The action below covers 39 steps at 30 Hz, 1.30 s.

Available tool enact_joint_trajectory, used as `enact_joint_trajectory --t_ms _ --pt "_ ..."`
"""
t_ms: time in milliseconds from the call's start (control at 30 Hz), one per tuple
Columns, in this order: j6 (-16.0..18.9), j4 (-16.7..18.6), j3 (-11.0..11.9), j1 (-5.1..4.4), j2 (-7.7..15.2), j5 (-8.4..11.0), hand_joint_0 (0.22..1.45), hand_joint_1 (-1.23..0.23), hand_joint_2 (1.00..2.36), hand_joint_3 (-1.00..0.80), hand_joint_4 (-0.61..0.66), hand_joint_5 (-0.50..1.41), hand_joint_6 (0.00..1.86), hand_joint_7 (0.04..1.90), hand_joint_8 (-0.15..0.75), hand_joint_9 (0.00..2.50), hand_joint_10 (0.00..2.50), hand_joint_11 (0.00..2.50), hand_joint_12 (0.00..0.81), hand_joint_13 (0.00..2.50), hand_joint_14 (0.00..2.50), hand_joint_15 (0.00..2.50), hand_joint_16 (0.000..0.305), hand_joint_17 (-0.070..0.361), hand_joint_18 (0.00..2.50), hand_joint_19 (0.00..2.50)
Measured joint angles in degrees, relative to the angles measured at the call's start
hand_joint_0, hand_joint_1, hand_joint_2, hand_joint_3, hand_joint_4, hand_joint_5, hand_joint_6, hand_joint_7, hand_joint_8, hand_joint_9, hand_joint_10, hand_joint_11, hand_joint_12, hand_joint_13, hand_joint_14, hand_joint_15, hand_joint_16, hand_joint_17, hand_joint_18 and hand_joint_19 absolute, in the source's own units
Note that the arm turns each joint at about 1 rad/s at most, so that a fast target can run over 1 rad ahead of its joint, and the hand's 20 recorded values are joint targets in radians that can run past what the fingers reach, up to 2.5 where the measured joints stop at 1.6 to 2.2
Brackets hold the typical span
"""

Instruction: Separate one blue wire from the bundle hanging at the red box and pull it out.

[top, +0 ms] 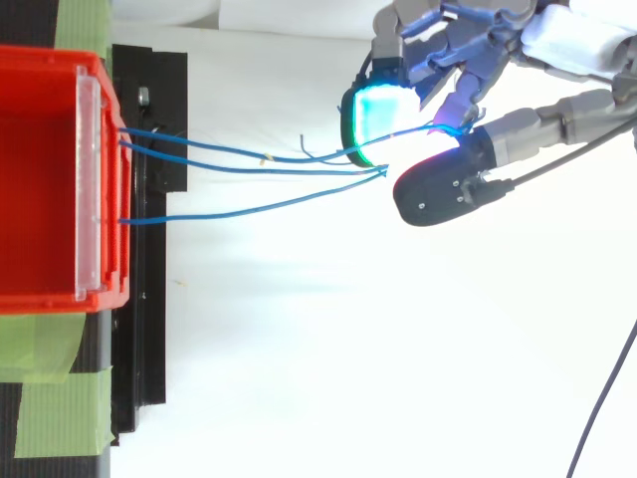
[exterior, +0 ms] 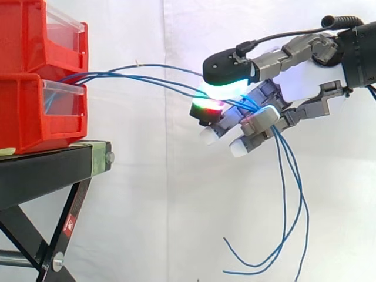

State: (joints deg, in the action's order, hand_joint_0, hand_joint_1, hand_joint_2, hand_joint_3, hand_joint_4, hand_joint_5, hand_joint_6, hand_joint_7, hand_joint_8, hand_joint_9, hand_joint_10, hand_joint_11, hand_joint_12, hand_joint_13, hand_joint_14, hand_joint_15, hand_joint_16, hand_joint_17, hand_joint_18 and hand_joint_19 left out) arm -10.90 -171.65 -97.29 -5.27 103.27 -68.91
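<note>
Three blue wires [exterior: 147,76] [top: 249,164] run out of the front of the lower red bin [exterior: 35,111] and stretch rightward to my hand [exterior: 305,79] [top: 478,60]. The hand floats to the right of the bins, well clear of them. Its thumb lies over the wires and its curled fingers [exterior: 258,126] lie under them, so the wires are pinched where they converge. Past the hand the wire tails [exterior: 291,194] hang down in loose curves. One small tan tag sticks up from a wire partway along the span.
A second red bin [exterior: 35,35] is stacked on the lower one. Both rest on a black stand [exterior: 47,167] [top: 149,100] with green tape [top: 60,413] on its near part. A white curtain lies behind.
</note>
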Motion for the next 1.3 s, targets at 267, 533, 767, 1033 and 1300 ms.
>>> enact_joint_trajectory --t_ms 267,533,767,1033,1300 --pt "0.0 0.0 0.0 0.0 0.0 0.0 0.78 -0.97 1.02 -0.2 0.15 -0.27 0.77 1.21 0.227 0.27 0.02 0.63 0.348 1.07 0.08 1.52 0.058 0.13 0.42 0.58" --pt "0.0 0.0 0.0 0.0 0.0 0.0 0.77 -0.97 1.03 -0.08 0.13 -0.29 0.78 1.22 0.221 0.17 0.01 0.62 0.369 0.96 0.22 1.43 0.058 0.13 0.4 0.6" --pt "0.0 0.0 0.0 0.0 0.0 0.0 0.63 -0.94 1.02 -0.31 0.18 -0.26 0.75 1.24 0.262 0.32 0.02 0.65 0.371 1.07 0.06 1.52 0.059 0.132 0.43 0.6" --pt "-0.01 0.0 0.0 0.0 0.0 0.0 0.51 -0.82 1.0 -0.5 0.23 -0.25 0.74 1.19 0.302 0.41 0.02 0.66 0.396 1.13 0.07 1.47 0.063 0.143 0.45 0.64" --pt "0.0 0.0 0.0 0.0 0.0 0.0 0.51 -0.64 1.0 -0.5 0.24 -0.21 0.73 1.2 0.339 0.61 0.02 0.66 0.386 1.25 0.08 1.44 0.062 0.139 0.5 0.67"
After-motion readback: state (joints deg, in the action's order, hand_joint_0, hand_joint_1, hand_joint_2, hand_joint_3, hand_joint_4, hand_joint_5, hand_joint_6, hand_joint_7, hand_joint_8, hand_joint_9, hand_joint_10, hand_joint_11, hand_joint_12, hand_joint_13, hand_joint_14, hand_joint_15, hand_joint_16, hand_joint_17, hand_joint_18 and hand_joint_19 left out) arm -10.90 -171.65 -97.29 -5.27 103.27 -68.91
